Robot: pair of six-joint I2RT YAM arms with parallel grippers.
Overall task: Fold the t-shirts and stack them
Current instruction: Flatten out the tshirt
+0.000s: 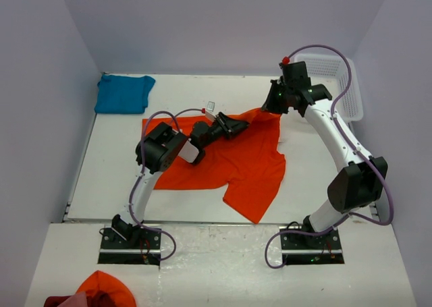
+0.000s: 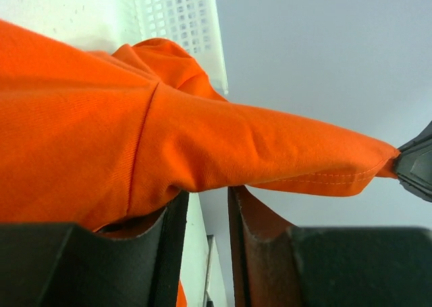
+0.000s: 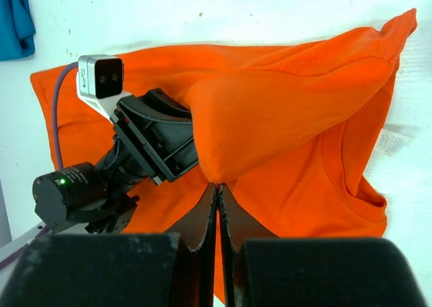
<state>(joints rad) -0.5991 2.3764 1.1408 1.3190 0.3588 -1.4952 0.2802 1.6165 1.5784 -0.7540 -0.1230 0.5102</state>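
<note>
Basket [image 1: 356,91] white, perforated; orange shirt [image 1: 236,165] on table [image 1: 108,185] nearby.

The left gripper [image 2: 208,193] is reaching rightward, jaws standing narrowly apart. The right gripper [image 3: 217,187] is pinching the shirt [image 3: 290,111], fingers pressed together.

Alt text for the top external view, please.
An orange t-shirt lies spread on a white table, its far right corner pinched by the right claw while the left claw reaches into its far edge. A teal t-shirt lies far left.
</note>
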